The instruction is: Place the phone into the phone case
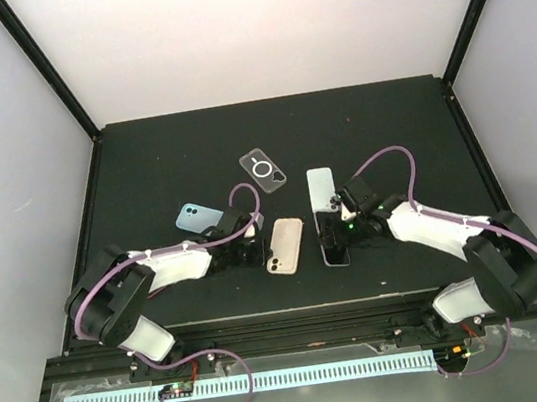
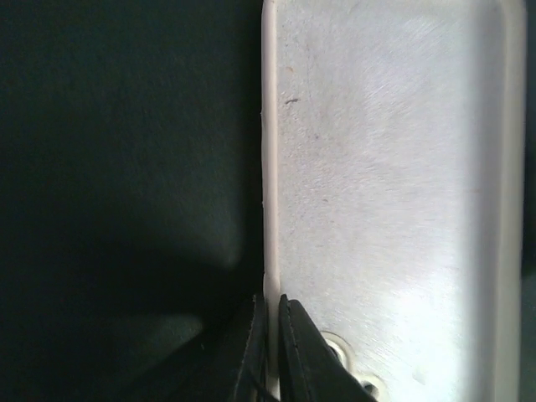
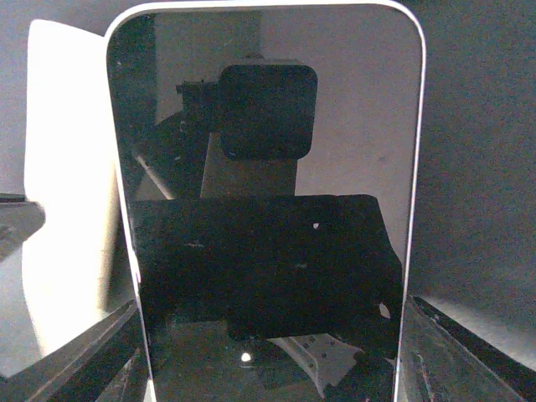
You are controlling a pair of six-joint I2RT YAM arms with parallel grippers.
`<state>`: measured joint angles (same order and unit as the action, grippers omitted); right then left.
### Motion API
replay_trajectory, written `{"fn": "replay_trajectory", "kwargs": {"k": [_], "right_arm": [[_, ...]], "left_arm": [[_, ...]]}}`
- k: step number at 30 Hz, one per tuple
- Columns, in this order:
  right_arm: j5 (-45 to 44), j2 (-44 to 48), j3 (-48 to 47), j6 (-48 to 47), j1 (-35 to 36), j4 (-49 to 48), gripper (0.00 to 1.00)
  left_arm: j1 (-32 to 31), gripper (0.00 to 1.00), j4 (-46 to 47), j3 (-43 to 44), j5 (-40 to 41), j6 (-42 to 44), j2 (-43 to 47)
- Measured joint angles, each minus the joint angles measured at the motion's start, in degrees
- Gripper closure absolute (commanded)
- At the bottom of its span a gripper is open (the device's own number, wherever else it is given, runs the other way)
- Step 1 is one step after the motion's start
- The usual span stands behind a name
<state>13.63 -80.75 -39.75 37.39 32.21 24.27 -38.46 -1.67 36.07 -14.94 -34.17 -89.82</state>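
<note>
We pinch the case point(image 1: 285, 246) at its 9 o'clock rim with left fingers point(image 2: 295, 356) as anchor, right fingers point(image 3: 456, 352) clamped wide across the phone point(image 3: 268, 209) for insertion.

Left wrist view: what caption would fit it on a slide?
Closed fingers pinch the side rim of a beige phone case on the dark table.

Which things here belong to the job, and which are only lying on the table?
Job: phone, held by right end effector; beige case, edge pinched by left end effector.
Lying about: clear case; blue phone or case; white slab beside the held phone.
</note>
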Motion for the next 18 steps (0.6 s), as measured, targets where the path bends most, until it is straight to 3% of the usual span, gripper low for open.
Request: {"fn": "replay_trajectory", "kwargs": {"k": [12, 18], "right_arm": [[1.5, 6.4, 0.0, 5.0, 4.1, -0.3, 0.35], [2.2, 6.3, -0.2, 9.3, 7.6, -2.9, 0.36]], "left_arm": [[-3.5, 0.77, 2.6, -7.0, -3.9, -9.7, 6.9], [-3.6, 0.63, 3.5, -8.3, -5.6, -11.8, 8.7]]}}
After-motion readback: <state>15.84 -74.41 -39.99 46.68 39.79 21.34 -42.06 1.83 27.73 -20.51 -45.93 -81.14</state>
